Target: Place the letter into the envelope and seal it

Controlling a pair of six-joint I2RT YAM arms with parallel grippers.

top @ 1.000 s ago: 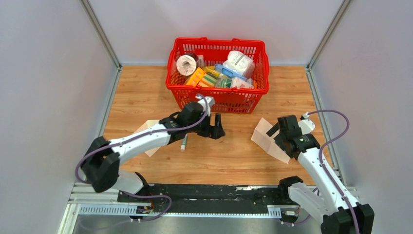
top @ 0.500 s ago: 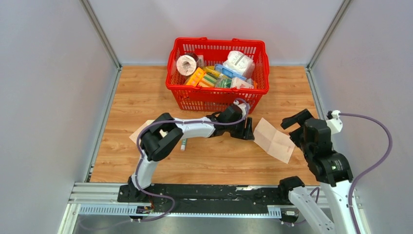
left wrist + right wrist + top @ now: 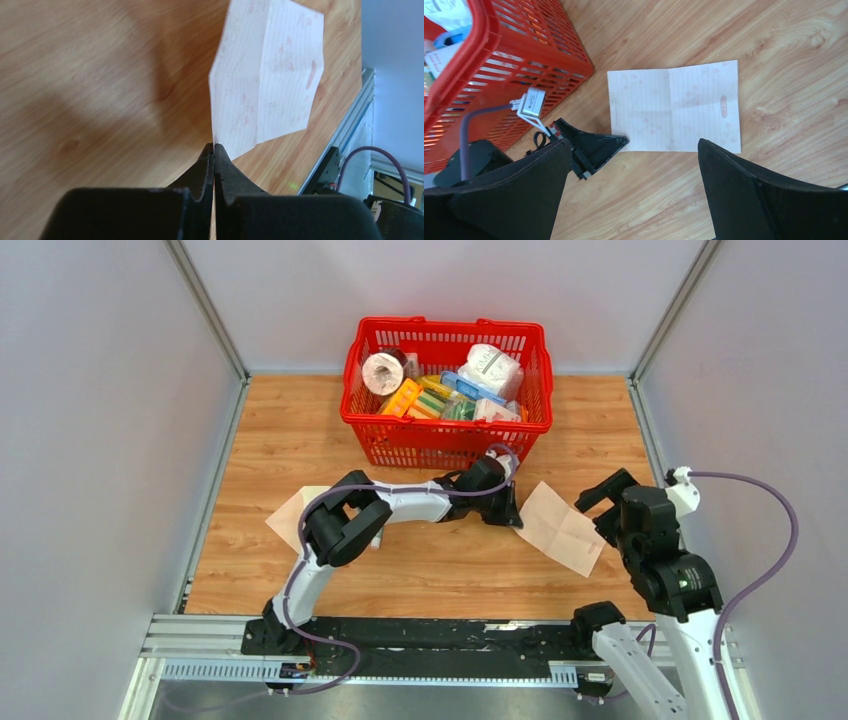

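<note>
Two grippers sit close to the letter, which lies flat on the table, right of centre and just in front of the red basket.

L gripper reaches across w/ its fingers pressed tight together, tip at the letter's left-hand corner. In the left wrist view the two dark fingers meet exactly where the paper's corner ends – whether any paper is nipped btwn them can't be told. R wrist view shows the same tip touching the sheet's edge, and the sheet looks flat there.

R gripper hangs just right of the letter, fingers spread wide, holding nothing. From its own camera only the two blurred finger bodies show, cut off at the bottom edge, w/ the letter in the gap beyond them.

The letter is lined, w/ a fold crease down the middle and faint reddish marks – too small to read.

The envelope lies well apart from it, on the left side of the table. The L arm's elbow covers its right part, so only a tan corner piece shows, and flap and seams can't be made out.

Basket contents are jumbled: paper rolls and coloured packs, mostly overlapping. The R wrist view crops the basket to one corner.
</note>
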